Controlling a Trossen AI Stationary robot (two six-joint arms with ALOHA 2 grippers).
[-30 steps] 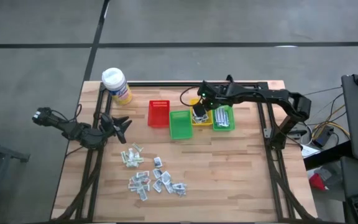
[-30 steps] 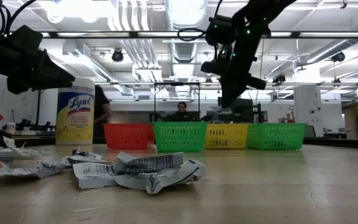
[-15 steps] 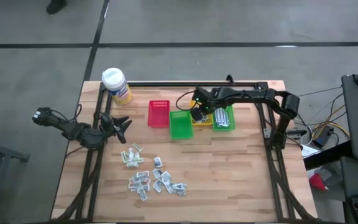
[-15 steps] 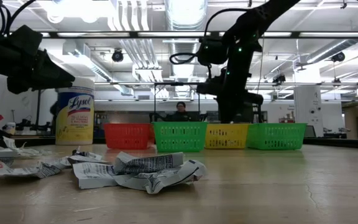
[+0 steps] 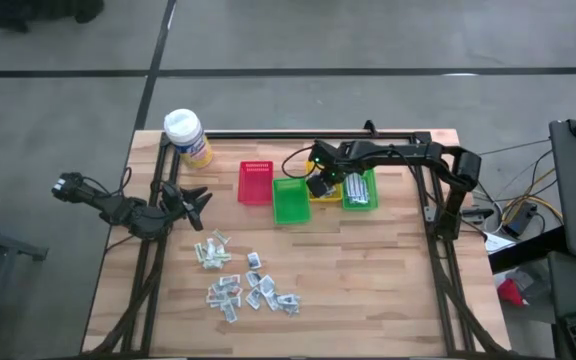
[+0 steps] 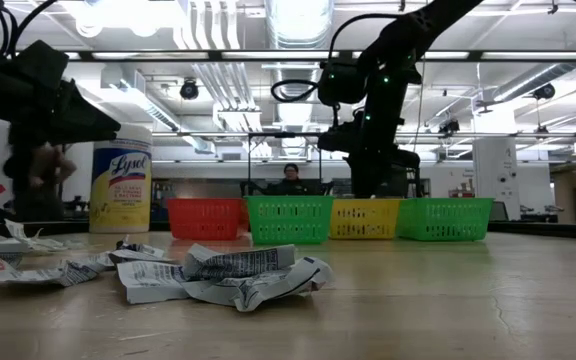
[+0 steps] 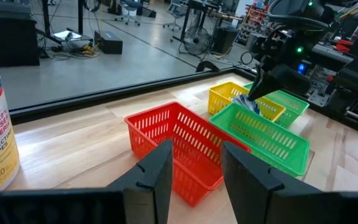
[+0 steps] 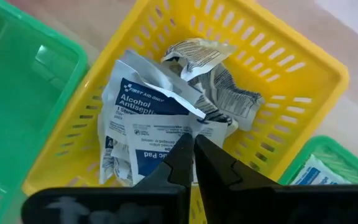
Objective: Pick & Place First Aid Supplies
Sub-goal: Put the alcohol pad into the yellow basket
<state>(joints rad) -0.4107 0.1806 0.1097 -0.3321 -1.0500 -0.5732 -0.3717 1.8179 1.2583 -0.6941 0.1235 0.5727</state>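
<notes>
Several small first aid packets (image 5: 243, 285) lie in a loose heap on the wooden table near its front middle, and show in the low view as crumpled packets (image 6: 218, 275). My right gripper (image 8: 191, 138) points steeply down into the yellow bin (image 8: 303, 81) and is shut and holds nothing. More packets (image 8: 219, 74) lie in that bin. At the table's left side my left gripper (image 7: 194, 171) is open and holds nothing, facing the bins. My right gripper's two closed, empty fingertips are just over a white and blue alcohol pad packet, coming from above and pointing steeply down. The packet spreads out below the fingers, and it lies on the other packets inside the yellow bin.
A red bin (image 5: 255, 182), a green bin (image 5: 290, 200), the yellow bin (image 5: 326, 193) and a second green bin (image 5: 359, 190) stand in a row at the far middle. A yellow wipes canister (image 5: 188, 137) stands at the far left corner. Bare wood lies to the right.
My right gripper has come down empty into the yellow bin, shifting slightly toward the table's left, then held still. The packets in the bin were already lying there.
</notes>
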